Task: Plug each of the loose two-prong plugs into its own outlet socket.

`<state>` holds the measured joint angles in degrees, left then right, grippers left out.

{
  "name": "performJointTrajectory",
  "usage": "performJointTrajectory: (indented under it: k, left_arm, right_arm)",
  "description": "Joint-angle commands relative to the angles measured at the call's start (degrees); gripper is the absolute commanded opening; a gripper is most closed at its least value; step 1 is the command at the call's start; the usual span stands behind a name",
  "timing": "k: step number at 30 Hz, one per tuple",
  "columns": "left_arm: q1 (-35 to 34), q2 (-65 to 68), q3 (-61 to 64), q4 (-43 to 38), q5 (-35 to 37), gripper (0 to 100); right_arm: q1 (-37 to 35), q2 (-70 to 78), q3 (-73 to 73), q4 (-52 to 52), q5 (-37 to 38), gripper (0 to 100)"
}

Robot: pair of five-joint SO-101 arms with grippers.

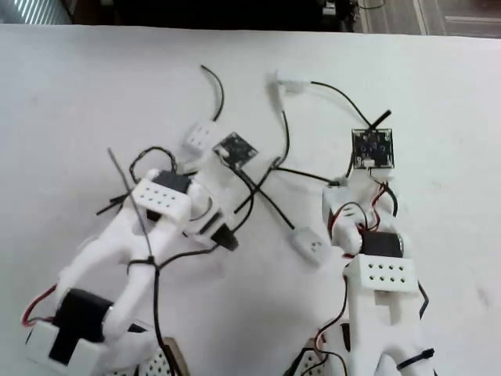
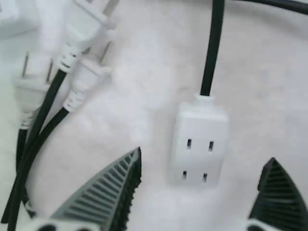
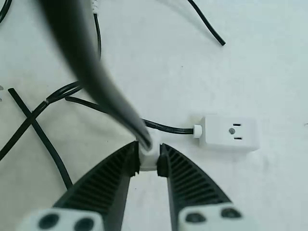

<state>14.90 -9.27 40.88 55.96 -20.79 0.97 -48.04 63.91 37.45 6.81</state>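
Note:
My left gripper (image 2: 204, 156) is open and hangs low over the table. A white outlet socket (image 2: 198, 147) with two pairs of slots lies face up between its fingertips, untouched, with its black cord running away from me. Three loose white two-prong plugs (image 2: 82, 77) on black cords lie beside it. From the high view this socket (image 1: 202, 137) sits left of centre. My right gripper (image 3: 148, 148) is shut on a small white plug (image 3: 149, 163) whose thick black cord rises toward the camera. A second white outlet socket (image 3: 230, 132) lies face up just beyond it.
Black cords (image 1: 274, 168) loop and cross over the middle of the white table (image 1: 78, 94). Another white socket (image 1: 309, 244) lies between the two arms. A white plug piece (image 1: 286, 82) rests near the back. The table's far edge (image 1: 156, 26) borders a dark area.

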Motion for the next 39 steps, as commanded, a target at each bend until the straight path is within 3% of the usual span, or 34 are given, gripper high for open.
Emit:
performJointTrajectory:
  k: [1, 7, 14, 18, 23, 28, 39]
  left_arm:
    - [-3.2, -10.6, -3.8, 6.9, 0.9, 38]
    - [-12.9, -22.0, -4.7, 11.2, 4.7, 38]
    - [-27.6, -29.5, 4.0, 10.5, 10.5, 38]
    - [-34.2, -32.4, 10.7, 5.5, 14.3, 38]
    - [-38.5, -33.7, 17.8, -1.5, 18.8, 38]
    - [-39.6, -33.7, 19.6, -2.7, 19.5, 38]
    - [-41.0, -33.7, 21.7, -4.5, 19.5, 38]
  right_arm:
    - [-0.7, -0.1, -3.2, 0.0, -0.4, 1.8]
    - [-8.2, -6.5, -7.7, 11.7, -1.4, 1.8]
    - [-30.5, -10.8, -8.4, 18.1, -4.0, 1.7]
    - [-38.4, -6.5, -9.1, 16.8, -4.0, 1.7]
    - [-44.4, 2.4, -11.4, 14.0, -3.8, 1.7]
    - [-47.9, 10.3, -14.0, 10.0, -4.0, 1.7]
    - [-48.6, 22.5, -13.6, -1.0, -3.7, 1.8]
